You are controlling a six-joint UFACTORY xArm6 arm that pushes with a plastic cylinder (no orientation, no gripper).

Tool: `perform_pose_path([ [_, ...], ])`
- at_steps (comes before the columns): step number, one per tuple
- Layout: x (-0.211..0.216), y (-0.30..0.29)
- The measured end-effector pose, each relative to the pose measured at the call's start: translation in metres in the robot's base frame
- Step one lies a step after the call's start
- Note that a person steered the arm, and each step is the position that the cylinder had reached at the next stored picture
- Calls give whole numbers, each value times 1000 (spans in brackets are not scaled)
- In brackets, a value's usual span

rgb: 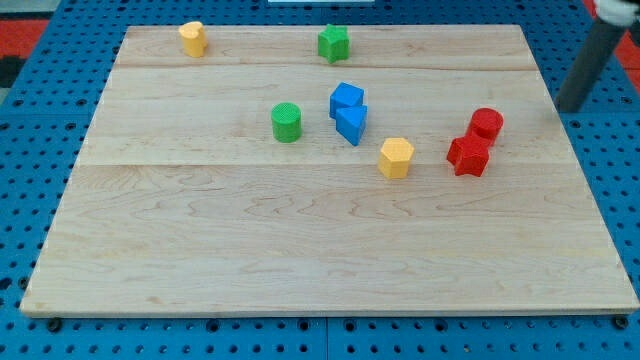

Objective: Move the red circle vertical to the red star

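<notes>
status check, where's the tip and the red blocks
My tip at the view's right edge, clear of all blocks. Red circle block touching red star block, just above-right of it. Nothing between tip and circle.

Rod enters from the view's top right corner, dark grey, straight, leaning so its upper part sits further toward the view's right than its lower end. Only the lower stretch is in frame; a pale, blurred bit of the mount shows at the very top edge, rest of the arm is out of frame. My tip [569, 108] sits down near the tabletop [300, 250] at its right edge, in the upper part of the view. Tip touches nothing I can see. Whether it actually contacts the tabletop surface can't be told from this angle.
</notes>
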State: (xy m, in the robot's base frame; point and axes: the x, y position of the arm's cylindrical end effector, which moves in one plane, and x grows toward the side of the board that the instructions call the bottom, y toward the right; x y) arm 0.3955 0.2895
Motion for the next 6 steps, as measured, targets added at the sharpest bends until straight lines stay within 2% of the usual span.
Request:
perform_pose_path([
  [1,100,-85],
  [2,116,-179],
  [3,92,-153],
  [4,93,-104],
  [5,40,-103],
  [6,17,-89],
])
